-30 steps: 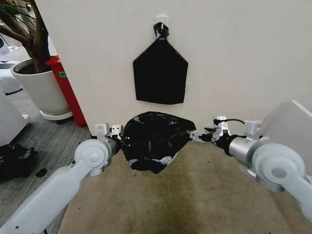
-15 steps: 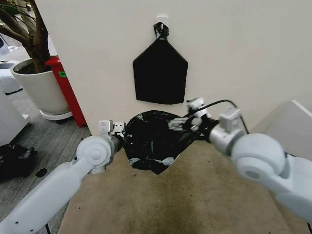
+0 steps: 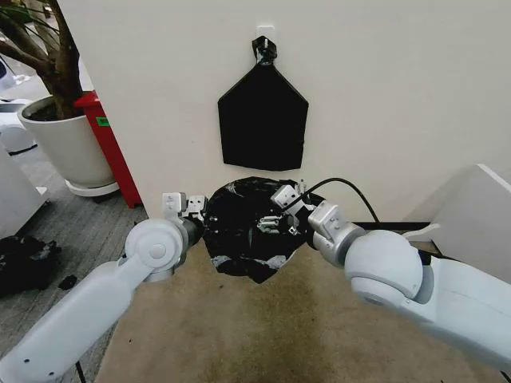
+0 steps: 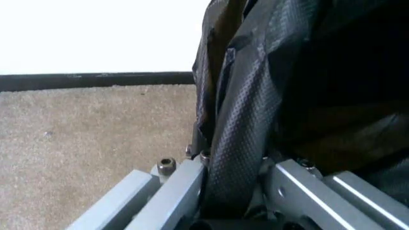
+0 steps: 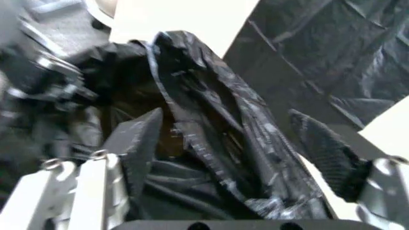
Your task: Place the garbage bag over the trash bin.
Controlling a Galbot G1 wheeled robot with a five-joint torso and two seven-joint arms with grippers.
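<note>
In the head view, the thin, glossy, crinkly black plastic garbage bag (image 3: 251, 231) sits low against the pale wall, draped as a rounded mound at the far edge of a tan carpeted floor (image 3: 263, 335). The bin itself is presumably beneath the film, but it is covered and cannot be made out. The left pincer (image 3: 192, 209) is at the bag's left side, touching the plastic. The right pincer (image 3: 279, 217) reaches in over the bag's top right part, its arm curving in from the right. Above the bag, a flat, smooth, house-shaped black bundle (image 3: 263, 120) hangs by its knotted top from a hook on the wall. Off to the left stand a large white plant pot (image 3: 68, 144) and a red cabinet (image 3: 108, 148).

In the left wrist view, the left pincer (image 4: 233, 191) is closed narrowly on a fold of the garbage bag (image 4: 255, 96), the film squeezed between its two metal fingers (image 4: 176, 191), with carpet beside it.

In the right wrist view, the right pincer (image 5: 236, 139) stands wide, a raised ridge of the garbage bag (image 5: 211, 124) between its two dark fingertips (image 5: 323, 151), which are not pressed onto it.
</note>
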